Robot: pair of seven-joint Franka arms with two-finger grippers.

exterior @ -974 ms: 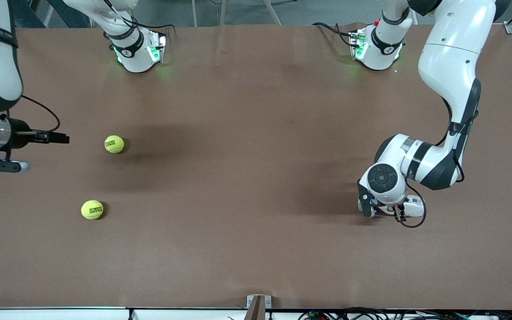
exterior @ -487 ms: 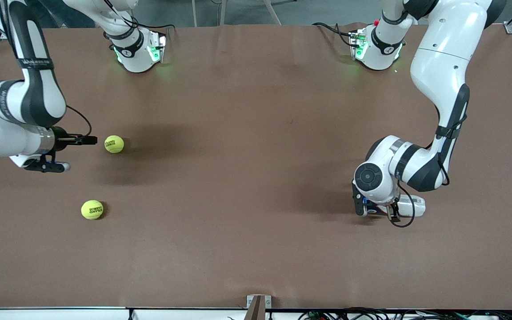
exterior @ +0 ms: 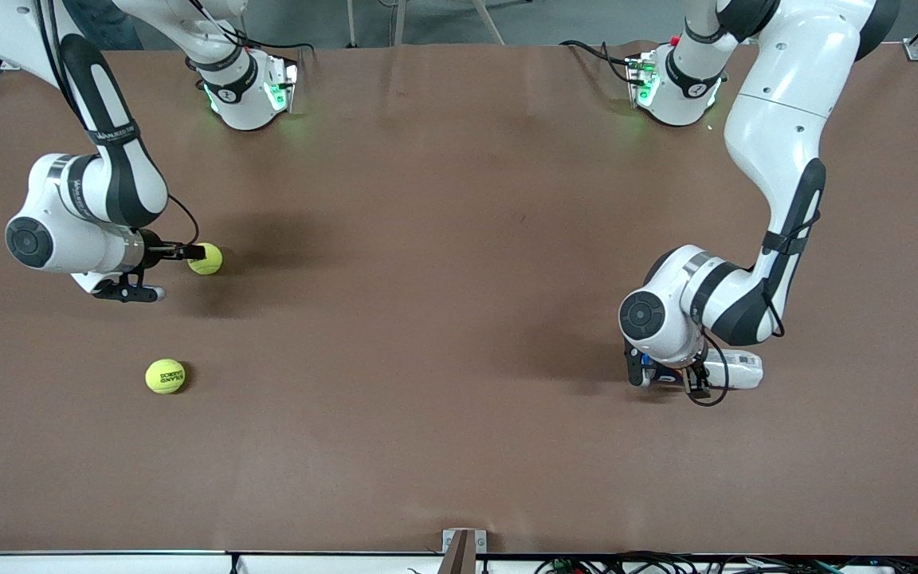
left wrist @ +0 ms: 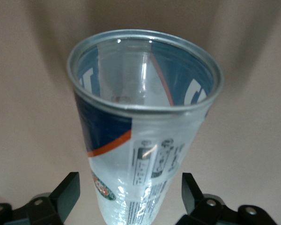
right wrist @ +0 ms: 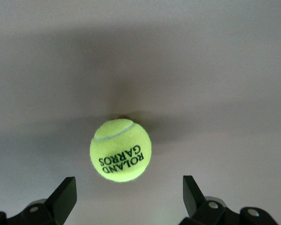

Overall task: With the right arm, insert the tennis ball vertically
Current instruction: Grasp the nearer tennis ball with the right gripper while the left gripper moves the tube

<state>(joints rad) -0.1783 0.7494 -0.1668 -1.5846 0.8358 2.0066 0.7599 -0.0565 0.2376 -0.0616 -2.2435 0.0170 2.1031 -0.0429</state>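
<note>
A yellow tennis ball [exterior: 205, 259] [right wrist: 121, 150] lies on the brown table toward the right arm's end. My right gripper [exterior: 186, 253] [right wrist: 128, 185] is open, low over the table, with its fingertips just short of the ball and nothing between them. A clear tennis-ball can [left wrist: 140, 117] with a blue and orange label lies on its side between the fingers of my left gripper [exterior: 664, 376] [left wrist: 130, 174]. The can's open mouth faces sideways toward the right arm's end. Both fingers stand clear of its sides, so the left gripper is open. In the front view the hand hides most of the can [exterior: 653, 368].
A second tennis ball [exterior: 165, 376] lies nearer the front camera than the first one. Both arm bases [exterior: 248, 96] [exterior: 678, 92] stand along the table's edge farthest from the front camera. Bare brown tabletop [exterior: 427, 319] spans the middle between the arms.
The right arm has swung in from the table's end until its fingers reach the ball. The left arm has shifted slightly toward the right arm's end, staying around the can.
</note>
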